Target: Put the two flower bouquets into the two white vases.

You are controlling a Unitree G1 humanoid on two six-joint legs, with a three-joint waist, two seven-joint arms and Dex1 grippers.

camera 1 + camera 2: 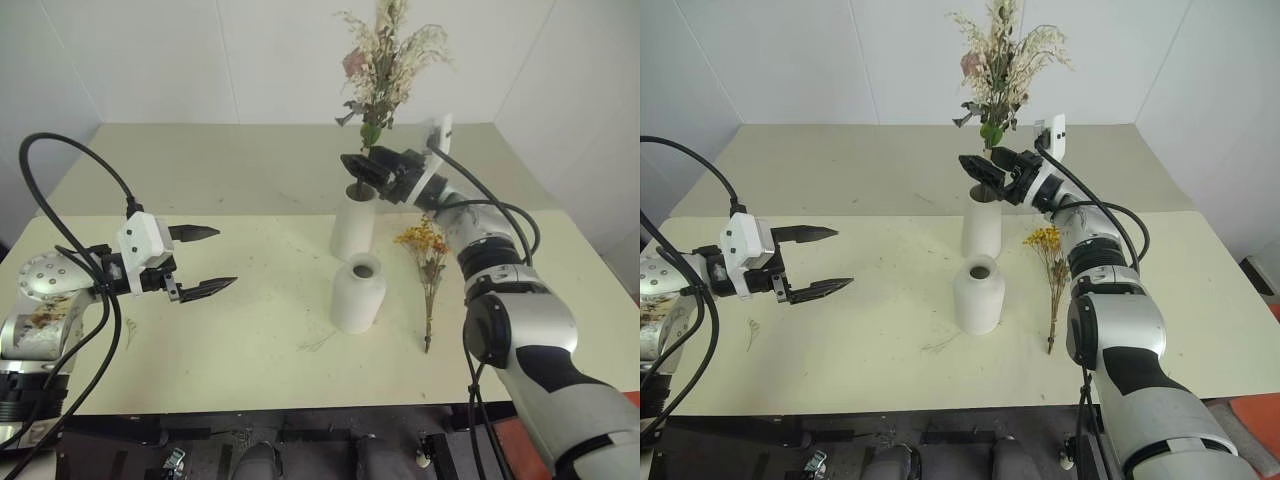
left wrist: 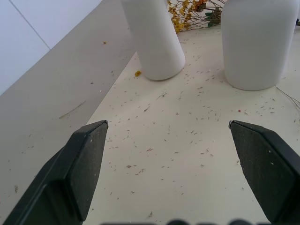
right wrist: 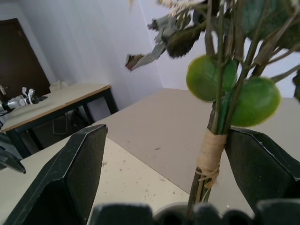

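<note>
Standing upright in the taller slim tapered matte white vase [image 1: 354, 222], the dried bouquet of pink blooms and green-white sprigs [image 1: 385, 62] rises well above the vase mouth, its twine-wrapped stems [image 3: 209, 154] passing between the two black fingers of the right gripper [image 1: 366, 167], which sits just over the rim. In the right wrist view the fingers stand spread wide on either side of the stems, one finger [image 3: 262, 168] close beside the twine and the other [image 3: 77, 168] well apart from it, so the gripper is released and grasps nothing. The shorter rounded white bottle-shaped vase [image 1: 358, 293] stands just in front of the tall one, its narrow mouth holding no stems. The slim bunch of small yellow-orange flowers on long thin stems [image 1: 428, 272] lies flat on the pale cream surface [image 1: 230, 330], just beside both vases on the robot's right, its blooms pointing away from the robot. The left gripper [image 1: 205, 260] hovers above the surface well apart from the vases on the robot's left, pointing toward them, its fingers parted wide and holding nothing. No readable writing or label shows on the vases or grippers.
</note>
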